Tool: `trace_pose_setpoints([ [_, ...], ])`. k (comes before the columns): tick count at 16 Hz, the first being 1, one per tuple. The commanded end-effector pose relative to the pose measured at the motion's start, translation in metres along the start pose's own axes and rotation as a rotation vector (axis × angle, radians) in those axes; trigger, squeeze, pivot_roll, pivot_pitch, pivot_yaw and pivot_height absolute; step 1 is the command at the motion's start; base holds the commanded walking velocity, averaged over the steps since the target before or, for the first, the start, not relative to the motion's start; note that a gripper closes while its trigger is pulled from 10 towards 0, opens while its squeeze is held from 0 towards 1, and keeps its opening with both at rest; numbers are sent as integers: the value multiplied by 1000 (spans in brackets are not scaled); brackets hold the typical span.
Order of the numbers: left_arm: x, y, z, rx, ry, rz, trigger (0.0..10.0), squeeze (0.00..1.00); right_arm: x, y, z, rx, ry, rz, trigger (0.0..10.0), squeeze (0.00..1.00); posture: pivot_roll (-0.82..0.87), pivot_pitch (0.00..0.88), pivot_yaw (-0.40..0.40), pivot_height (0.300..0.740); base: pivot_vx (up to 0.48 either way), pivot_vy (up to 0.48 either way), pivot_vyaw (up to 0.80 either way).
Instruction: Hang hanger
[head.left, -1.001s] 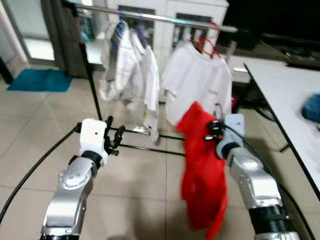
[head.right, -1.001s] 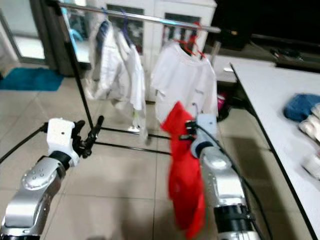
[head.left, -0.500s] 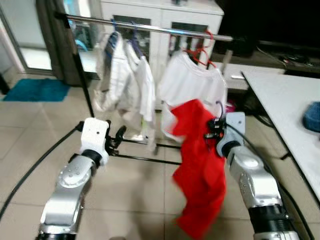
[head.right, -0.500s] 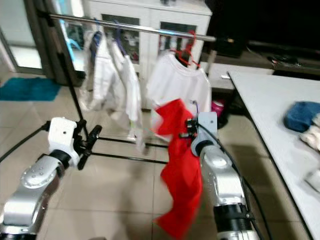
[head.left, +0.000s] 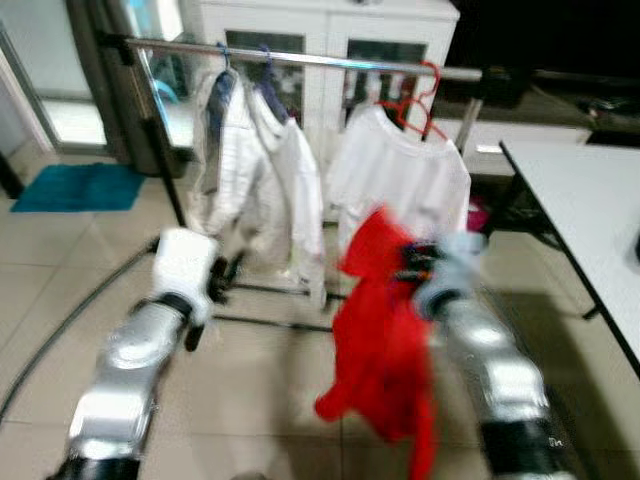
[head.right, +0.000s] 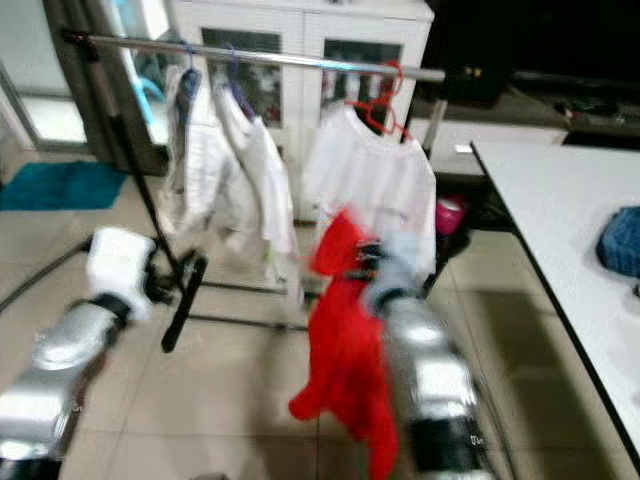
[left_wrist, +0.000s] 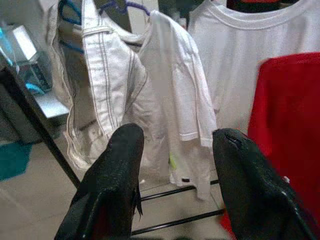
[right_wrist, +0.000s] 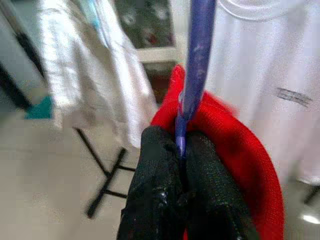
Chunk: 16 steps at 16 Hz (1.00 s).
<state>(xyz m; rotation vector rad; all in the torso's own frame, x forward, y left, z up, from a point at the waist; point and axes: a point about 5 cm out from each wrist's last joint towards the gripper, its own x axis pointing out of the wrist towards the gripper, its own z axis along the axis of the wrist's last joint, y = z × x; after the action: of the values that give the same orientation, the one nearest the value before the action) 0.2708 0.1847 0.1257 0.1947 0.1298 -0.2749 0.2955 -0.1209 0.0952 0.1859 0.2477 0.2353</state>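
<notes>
**Red garment held up in front of the clothes rail**

Closest to me, the robot's two silver arms reach forward over the tiled floor (head.left: 270, 390), and the head views are blurred. The right gripper (right_wrist: 181, 145) has its two black fingers pressed tightly together on the purple hanger (right_wrist: 196, 65), whose thin stem rises up from between the fingertips. A red garment (head.left: 385, 340) hangs on this hanger and drapes down in front of the right arm, with its lower end well above the floor. The left gripper (left_wrist: 175, 150) is held out on the left side, its fingers spread wide apart with nothing between them. It is apart from the red garment.

Just behind the grippers stands the clothes rail (head.left: 330, 62), a metal bar on a dark upright post with black base bars on the floor. On the left part of the rail hang white clothes (head.left: 255, 170) on blue and purple hangers. More to the right a white T-shirt (head.left: 400, 180) hangs on a red hanger (head.left: 412, 100). The red garment is in front of this T-shirt and lower than the rail, not touching the bar.

On the right is a white table (head.left: 590, 190) with a blue item (head.right: 622, 240) on it. Farther back, a white cabinet (head.left: 325, 30) with glass doors stands behind the rail, and a teal mat (head.left: 75, 185) lies on the floor at the far left.
</notes>
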Motion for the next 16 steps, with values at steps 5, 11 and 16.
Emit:
trace_pose_setpoints([
  [5,5,-12,5,-10,-25,-60,10000,0,-4,-9,13,-115,-66,-24,10000,0,32,0,4,740,337,0,0],
  [11,3,-14,3,-18,-24,-57,10000,0,1,-6,17,-149,-73,-27,10000,0,39,0,-15,740,337,0,169],
  [16,2,-16,1,-16,-23,-62,10000,0,0,-8,15,-153,-76,-34,10000,0,38,0,-19,740,338,0,0],
])
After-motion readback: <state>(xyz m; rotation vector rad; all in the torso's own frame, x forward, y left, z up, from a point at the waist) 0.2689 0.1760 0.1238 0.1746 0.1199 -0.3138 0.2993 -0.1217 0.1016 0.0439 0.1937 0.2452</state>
